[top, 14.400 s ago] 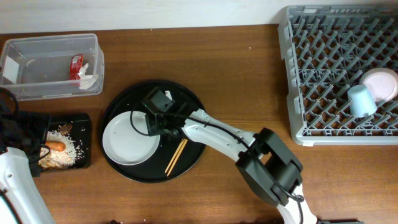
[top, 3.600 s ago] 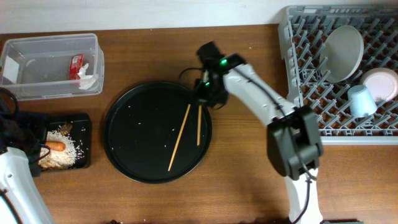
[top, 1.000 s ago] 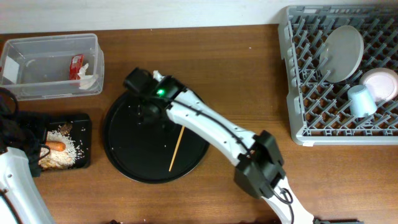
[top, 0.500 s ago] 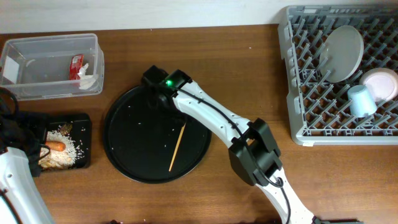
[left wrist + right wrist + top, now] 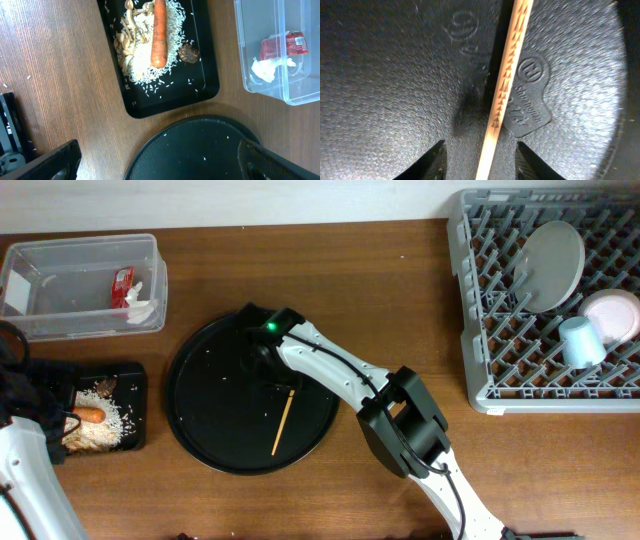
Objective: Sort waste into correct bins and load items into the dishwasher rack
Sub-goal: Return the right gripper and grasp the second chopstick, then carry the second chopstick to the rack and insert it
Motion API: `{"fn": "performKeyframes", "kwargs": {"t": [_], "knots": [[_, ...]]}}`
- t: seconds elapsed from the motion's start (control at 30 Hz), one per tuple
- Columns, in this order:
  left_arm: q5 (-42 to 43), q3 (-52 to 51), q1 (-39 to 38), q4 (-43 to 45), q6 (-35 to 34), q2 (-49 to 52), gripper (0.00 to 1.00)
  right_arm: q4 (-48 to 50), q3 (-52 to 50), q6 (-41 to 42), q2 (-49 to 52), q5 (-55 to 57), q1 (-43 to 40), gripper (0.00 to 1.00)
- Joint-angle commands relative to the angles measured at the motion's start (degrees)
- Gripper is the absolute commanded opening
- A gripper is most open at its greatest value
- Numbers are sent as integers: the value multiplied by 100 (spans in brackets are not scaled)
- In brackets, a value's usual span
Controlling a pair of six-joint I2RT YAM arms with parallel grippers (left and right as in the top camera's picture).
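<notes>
The grey dishwasher rack (image 5: 480, 380) holds the white plate (image 5: 553, 265) on edge, the pale-blue cup (image 5: 581, 342) and the small white dish (image 5: 612, 315). The clear tub (image 5: 60, 320) (image 5: 300, 95) holds the red sachet (image 5: 282, 45) and the white tissue (image 5: 265, 70). The shallow black tray (image 5: 135, 405) (image 5: 165, 102) holds rice (image 5: 142, 65), the carrot (image 5: 159, 32) and the brown lump (image 5: 189, 52). My right gripper (image 5: 484, 162) (image 5: 272, 365) is open, low over the round black tray, with its fingers on either side of a wooden chopstick (image 5: 505, 90) (image 5: 281, 425). My left gripper (image 5: 160, 167) is open and empty, above the shallow black tray.
The large round black tray (image 5: 200, 430) (image 5: 200, 150) lies between the bins and the rack, with a few rice grains on it. The right arm (image 5: 340, 380) stretches across the tray's right half. Bare wooden table (image 5: 400, 270) lies between tray and rack.
My right gripper has moved from the middle of the round tray to the right, down over the chopstick's upper end. The chopstick and the left arm have not moved.
</notes>
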Motion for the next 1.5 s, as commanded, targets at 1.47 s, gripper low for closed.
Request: {"fn": "performKeyframes", "kwargs": {"t": [1.47], "knots": [[-46, 7, 22, -4, -59, -39, 99, -1198, 2837, -5337, -850, -940, -4424, 4]]}}
